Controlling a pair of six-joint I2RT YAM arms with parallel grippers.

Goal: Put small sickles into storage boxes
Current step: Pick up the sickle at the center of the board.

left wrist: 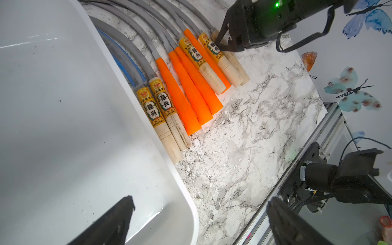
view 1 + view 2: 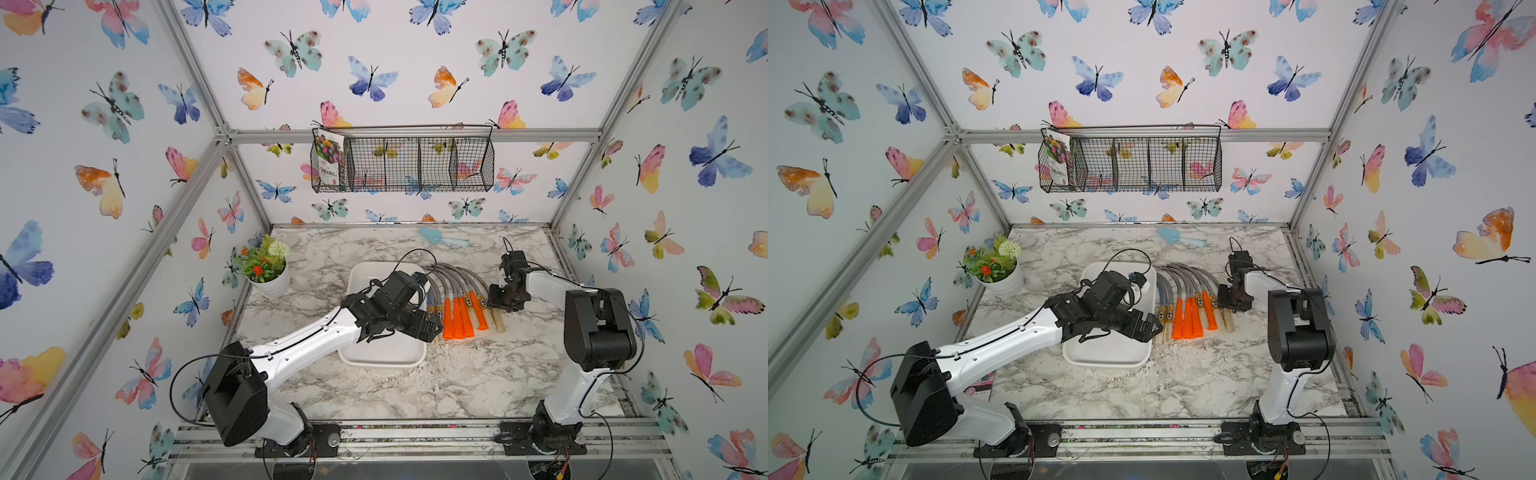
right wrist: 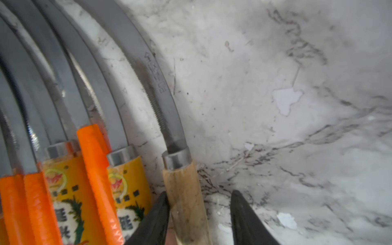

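No sickle is seen in the white tray (image 2: 382, 357); its floor is bare wherever the left wrist view shows it, so the task is judged barely begun. The sickles (image 2: 461, 316) are laid in a close row on the marble table (image 2: 415, 386), just beside the tray. The right gripper (image 3: 199, 194) is set astride the plain wooden handle of the outermost sickle (image 3: 172, 131): one finger is touching it and the other is clear, so it is not yet clamped. The left gripper (image 1: 201, 220) is held wide apart and empty over the tray's corner. All the sickles remain to be moved. In both top views the tray's middle and some blade tips are hidden by the left arm. Because the handles overlap, an exact count cannot be given.
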